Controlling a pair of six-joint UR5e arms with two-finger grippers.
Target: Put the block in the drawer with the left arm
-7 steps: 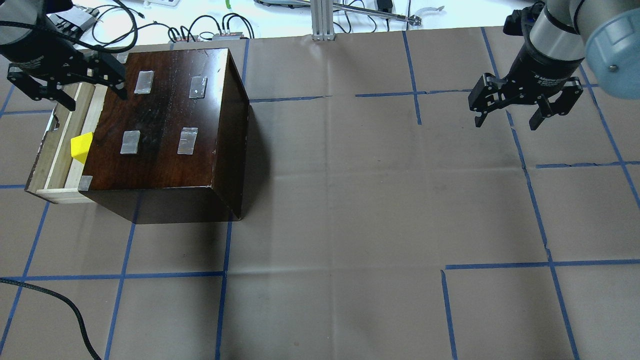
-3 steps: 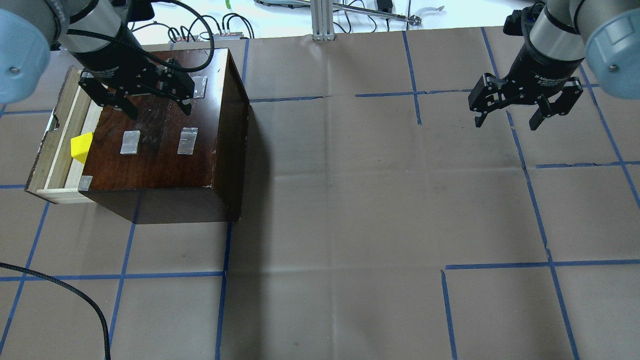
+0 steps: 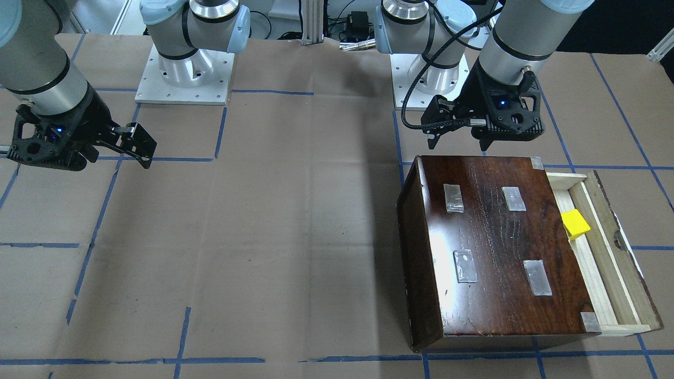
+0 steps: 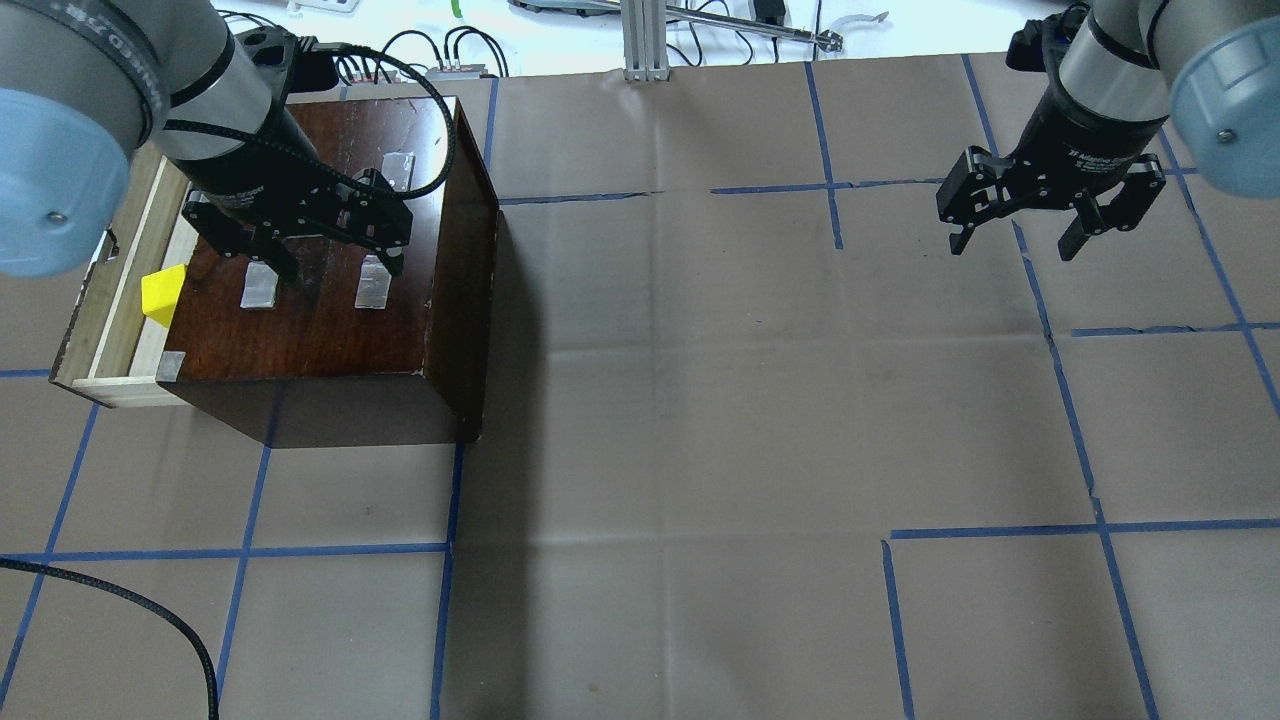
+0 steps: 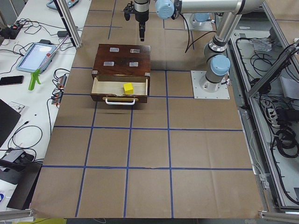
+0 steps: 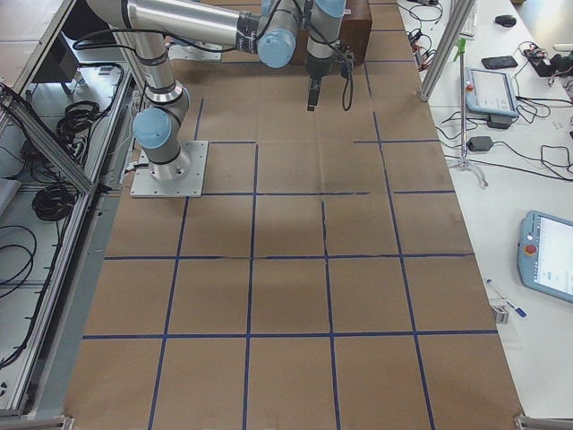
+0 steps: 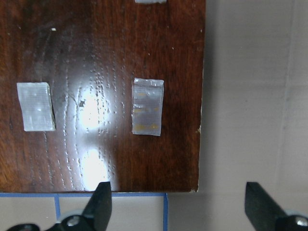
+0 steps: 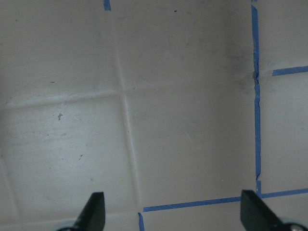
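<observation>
The yellow block [image 4: 163, 294] lies in the pulled-out pale wood drawer [image 4: 115, 300] of the dark brown cabinet [image 4: 320, 300]; it also shows in the front view [image 3: 575, 223] and the exterior left view [image 5: 128, 87]. My left gripper [image 4: 335, 262] is open and empty above the cabinet top, to the right of the drawer. Its fingertips [image 7: 99, 204] show by the near edge of the cabinet's glossy top in the left wrist view. My right gripper [image 4: 1012, 244] is open and empty over bare table at the far right.
Several grey tape patches [image 4: 375, 282] sit on the cabinet top. A loose black cable [image 4: 120, 600] hangs above the table at the front left. Brown paper with blue tape lines [image 4: 830, 188] covers the table. Cables and boxes lie beyond the far edge.
My left gripper has moved from over the drawer's far end rightward and nearer across the cabinet top, staying open. The block, drawer and right arm have not moved.
</observation>
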